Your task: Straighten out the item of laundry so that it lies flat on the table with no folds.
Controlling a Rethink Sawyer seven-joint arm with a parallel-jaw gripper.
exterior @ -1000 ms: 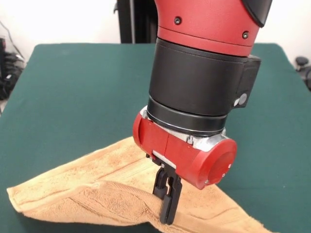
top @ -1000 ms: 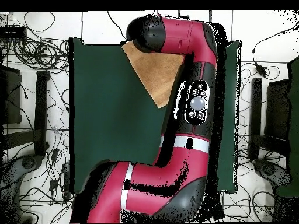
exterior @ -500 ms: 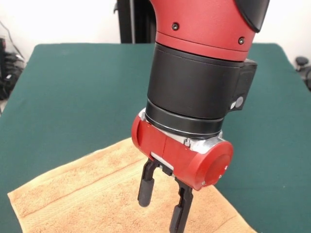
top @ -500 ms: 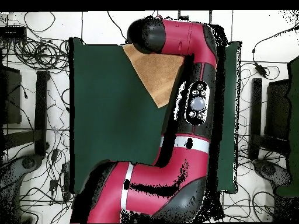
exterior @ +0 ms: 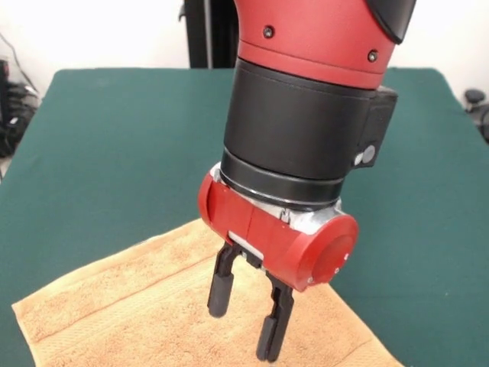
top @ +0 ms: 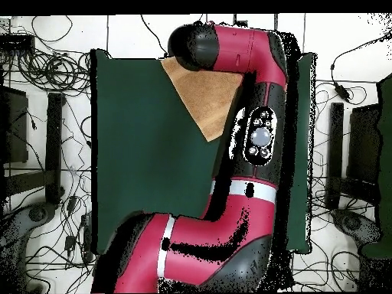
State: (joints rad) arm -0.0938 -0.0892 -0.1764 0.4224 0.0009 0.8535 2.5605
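The item of laundry (exterior: pixel 130 306), a tan-orange terry towel, lies spread flat at the near edge of the dark green table (exterior: pixel 114 145); its lower part runs out of the front view. My gripper (exterior: pixel 243 325) hangs just above the towel's middle, open, with nothing between its black fingers (exterior: pixel 220 290). In the overhead view the towel (top: pixel 205 96) shows as a tan wedge at the table's top edge, partly hidden under the red arm (top: pixel 260 115), which also hides the gripper.
The table (top: pixel 145 145) stretches far beyond the towel on the right and behind it. Cables and equipment (top: pixel 46 76) lie on the floor around the table's sides.
A second ago the gripper was shut on a raised fold of the towel. It has since opened, and the towel has dropped flat.
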